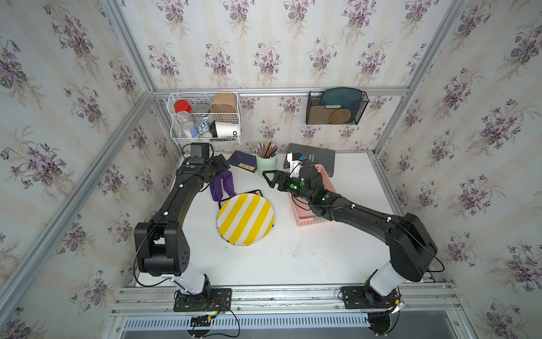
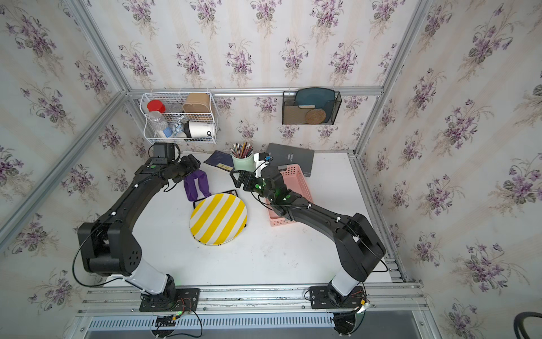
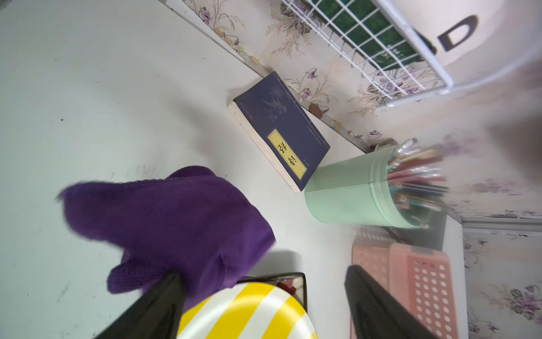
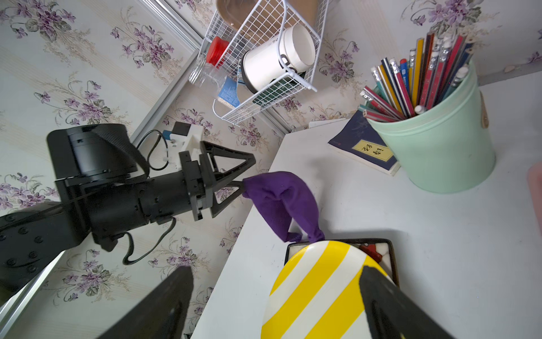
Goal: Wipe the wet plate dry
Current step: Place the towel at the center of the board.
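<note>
The plate (image 1: 245, 218) (image 2: 218, 218) is round with yellow and white stripes and rests on a black-rimmed tray (image 4: 391, 252) mid-table. A purple cloth (image 1: 222, 186) (image 4: 281, 199) is in the air just behind it, its upper end against one finger of my left gripper (image 1: 221, 165) (image 4: 249, 173). That gripper's jaws stand wide apart around the cloth (image 3: 176, 211), so it is open. My right gripper (image 1: 268, 179) (image 4: 277, 268) hovers behind the plate's right side, open and empty. No water shows on the plate (image 3: 249, 314).
Along the back stand a mint pencil cup (image 1: 266, 164), a navy book (image 1: 242, 161) and a dark grey book (image 1: 315, 157). A pink basket (image 1: 308, 218) lies under my right forearm. A white wire basket (image 1: 205, 117) and black mesh holder (image 1: 335, 107) hang on the wall.
</note>
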Tool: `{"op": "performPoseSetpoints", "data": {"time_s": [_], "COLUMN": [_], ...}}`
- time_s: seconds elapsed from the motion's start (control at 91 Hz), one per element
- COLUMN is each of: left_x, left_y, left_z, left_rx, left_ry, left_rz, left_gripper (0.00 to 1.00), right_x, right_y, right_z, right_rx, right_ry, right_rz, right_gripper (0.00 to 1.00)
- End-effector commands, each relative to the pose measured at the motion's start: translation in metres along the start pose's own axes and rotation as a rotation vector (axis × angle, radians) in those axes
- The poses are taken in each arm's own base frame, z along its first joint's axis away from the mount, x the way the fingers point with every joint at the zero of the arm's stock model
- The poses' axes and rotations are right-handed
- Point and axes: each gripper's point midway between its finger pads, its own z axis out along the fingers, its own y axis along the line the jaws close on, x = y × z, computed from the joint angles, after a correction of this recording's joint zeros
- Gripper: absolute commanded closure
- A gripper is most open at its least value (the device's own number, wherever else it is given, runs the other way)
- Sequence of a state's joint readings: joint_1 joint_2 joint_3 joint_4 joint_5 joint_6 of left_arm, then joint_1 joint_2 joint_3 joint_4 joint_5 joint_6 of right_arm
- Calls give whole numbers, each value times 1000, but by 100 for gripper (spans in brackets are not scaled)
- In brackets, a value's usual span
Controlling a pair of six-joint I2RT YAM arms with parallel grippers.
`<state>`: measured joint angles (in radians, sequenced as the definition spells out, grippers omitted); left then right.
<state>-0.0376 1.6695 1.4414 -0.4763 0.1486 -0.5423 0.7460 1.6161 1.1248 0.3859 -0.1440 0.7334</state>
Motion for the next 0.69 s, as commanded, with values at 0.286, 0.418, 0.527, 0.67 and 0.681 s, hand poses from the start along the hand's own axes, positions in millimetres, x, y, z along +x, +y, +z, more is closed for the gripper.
{"op": "performPoseSetpoints", "data": {"time_s": [0.286, 0.418, 0.527, 0.67, 0.681], "left_x": [14, 19, 29, 49, 50], "left_y": [-11, -19, -6, 25, 28], "left_z": [-40, -85, -112, -133, -134], "left_rx": [62, 102, 81, 12, 4], "left_ry": [-11, -116, -197, -303, -312], "left_rz": [89, 171, 224, 325, 333], "left_gripper": [4, 4, 6, 7, 7], "right_x": [-22, -51, -75, -98, -99], "right_y": [-3, -26, -56, -112, -118], "right_z": [-20, -55, -99, -170, -177], "right_rx": [50, 186, 321, 528, 549], "right_ry": [-60, -191, -319, -449, -461], "right_rz": [-41, -110, -142, -144, -141], "right_gripper": [7, 7, 5, 3, 2]}}
